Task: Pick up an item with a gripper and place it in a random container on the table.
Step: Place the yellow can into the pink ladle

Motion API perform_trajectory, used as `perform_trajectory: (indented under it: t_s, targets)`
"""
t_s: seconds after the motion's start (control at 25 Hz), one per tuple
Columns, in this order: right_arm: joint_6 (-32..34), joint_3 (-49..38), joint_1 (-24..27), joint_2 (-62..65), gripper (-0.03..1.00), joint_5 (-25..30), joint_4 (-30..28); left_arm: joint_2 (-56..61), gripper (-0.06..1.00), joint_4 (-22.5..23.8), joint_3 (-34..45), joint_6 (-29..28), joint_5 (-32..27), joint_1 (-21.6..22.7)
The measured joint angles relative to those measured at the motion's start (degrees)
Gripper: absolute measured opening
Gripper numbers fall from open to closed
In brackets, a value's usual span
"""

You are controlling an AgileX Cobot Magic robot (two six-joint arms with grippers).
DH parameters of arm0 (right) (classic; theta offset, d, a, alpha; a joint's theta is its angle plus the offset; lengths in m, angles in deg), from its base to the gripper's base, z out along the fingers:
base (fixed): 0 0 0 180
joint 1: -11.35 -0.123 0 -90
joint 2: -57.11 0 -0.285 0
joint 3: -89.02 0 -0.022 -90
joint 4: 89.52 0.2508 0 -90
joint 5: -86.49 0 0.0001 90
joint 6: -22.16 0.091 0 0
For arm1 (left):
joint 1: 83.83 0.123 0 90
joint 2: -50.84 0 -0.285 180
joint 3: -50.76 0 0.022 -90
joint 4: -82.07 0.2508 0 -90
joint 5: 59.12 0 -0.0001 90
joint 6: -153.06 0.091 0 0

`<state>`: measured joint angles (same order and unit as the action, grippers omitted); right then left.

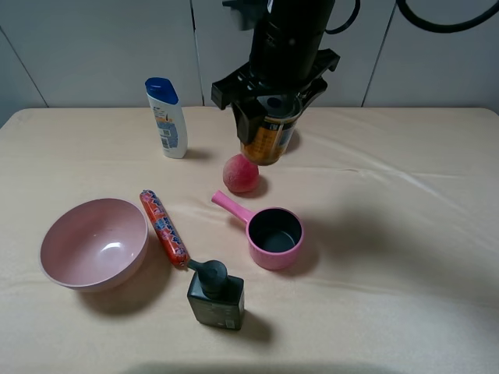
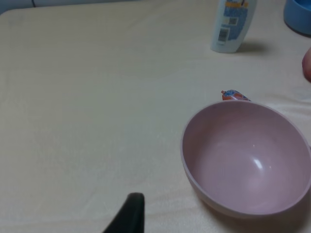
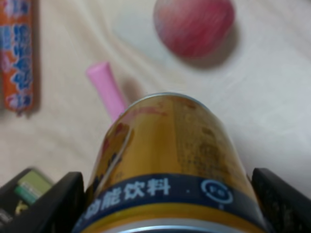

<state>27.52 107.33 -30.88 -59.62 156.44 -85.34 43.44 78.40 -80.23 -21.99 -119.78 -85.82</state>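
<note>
My right gripper [image 1: 269, 136] is shut on the yellow-orange tin can [image 1: 267, 139] and holds it in the air above the back of the table [image 1: 405, 202]. In the right wrist view the can [image 3: 170, 170] fills the frame between the two black fingers [image 3: 46, 204]. The small pink saucepan [image 1: 273, 238] stands in front of the can, its long handle [image 3: 108, 92] pointing back left. The left gripper shows only as one black fingertip [image 2: 129, 216] high over the cloth, near the large pink bowl.
A peach [image 1: 240, 173] lies just below the held can. A white shampoo bottle [image 1: 166, 117] stands at the back left. A large pink bowl [image 1: 93, 243], an orange sausage pack [image 1: 164, 227] and a dark pump bottle [image 1: 214, 294] sit at the front left. A blue bowl's edge [image 2: 299, 14] shows.
</note>
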Motion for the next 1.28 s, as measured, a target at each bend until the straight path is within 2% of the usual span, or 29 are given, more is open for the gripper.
perform_trajectory:
  t_s: [0.72,0.96,1.28]
  targets:
    - [2.08,-12.48,0.0,0.0,0.51,-0.36,3.91,0.0,1.0,0.0,0.0,0.0,0.0,0.0]
    - [2.14,-16.07,0.0,0.0,0.51,-3.86,6.11,0.0,1.0,0.0,0.0,0.0,0.0,0.0]
    - [2.32,-16.3,0.0,-0.06,0.51,-7.08,6.12,0.0,1.0,0.0,0.0,0.0,0.0,0.0]
